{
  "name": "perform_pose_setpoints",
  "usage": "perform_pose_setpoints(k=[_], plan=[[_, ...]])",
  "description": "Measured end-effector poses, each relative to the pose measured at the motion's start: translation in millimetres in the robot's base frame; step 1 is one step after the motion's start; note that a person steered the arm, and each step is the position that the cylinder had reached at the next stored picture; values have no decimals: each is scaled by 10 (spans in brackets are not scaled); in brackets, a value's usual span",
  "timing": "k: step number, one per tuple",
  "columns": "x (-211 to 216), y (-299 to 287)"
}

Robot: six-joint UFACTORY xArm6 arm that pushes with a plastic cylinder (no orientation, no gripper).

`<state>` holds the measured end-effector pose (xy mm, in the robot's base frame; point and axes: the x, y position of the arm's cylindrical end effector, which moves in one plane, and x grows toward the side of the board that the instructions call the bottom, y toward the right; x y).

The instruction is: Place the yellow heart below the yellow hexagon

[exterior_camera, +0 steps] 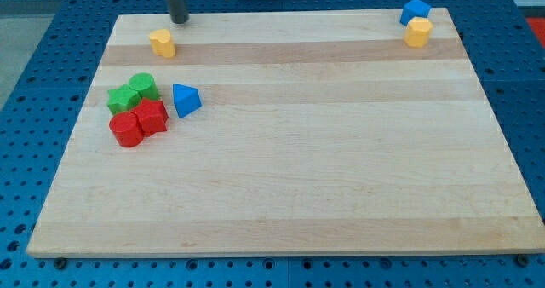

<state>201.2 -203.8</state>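
Distant my tip [180, 20]; blue block [415, 10] abuts yellow heart [418, 32].

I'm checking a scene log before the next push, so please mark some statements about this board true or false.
1. My tip is near the view's top, just up and right of a yellow block. True.
2. My tip touches the blue triangular block. False: that block lies well below the tip, beside the cluster at the view's left.
3. A second yellow block sits against a blue block at the view's top right. True.
4. The two red blocks lie at the view's right edge. False: they sit at the left, just below the two green blocks.
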Motion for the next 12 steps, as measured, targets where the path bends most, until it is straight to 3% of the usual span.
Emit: perform_pose_setpoints(k=[1,4,7,10,12], plan=[[106,-400],[574,-471],[650,394],[1332,514],[1675,994]])
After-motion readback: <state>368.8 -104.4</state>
